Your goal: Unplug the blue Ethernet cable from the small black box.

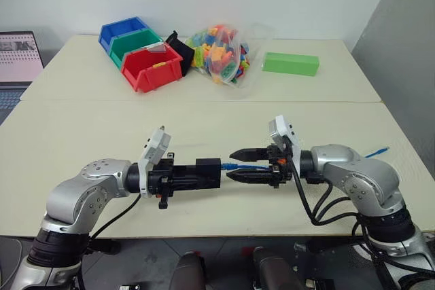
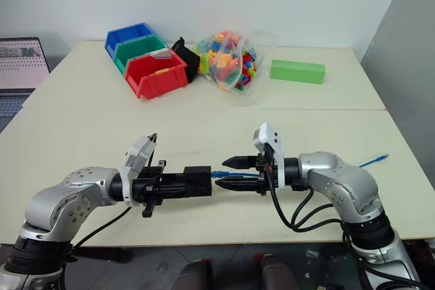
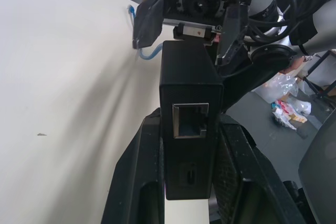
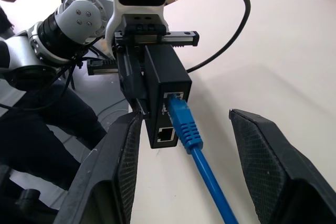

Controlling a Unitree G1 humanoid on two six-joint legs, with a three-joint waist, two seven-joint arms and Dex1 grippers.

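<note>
Over the bare near half of the pale table (image 1: 81, 110), the left gripper (image 1: 204, 173) clamps the small black box (image 4: 167, 90), clear of the front edge. The blue Ethernet cable (image 4: 202, 169) remains plugged into the box, running between the parted fingers of the right gripper (image 1: 241, 166), which do not touch it. No legible writing.

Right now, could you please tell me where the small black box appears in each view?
Left eye view: small black box held out by the left claw, lower centre.
Right eye view: box lower centre, left of the right claw.
Left wrist view: box central, upright.
Right wrist view: box centre.
Shared landmark: the blue Ethernet cable, plugged into the box.
</note>
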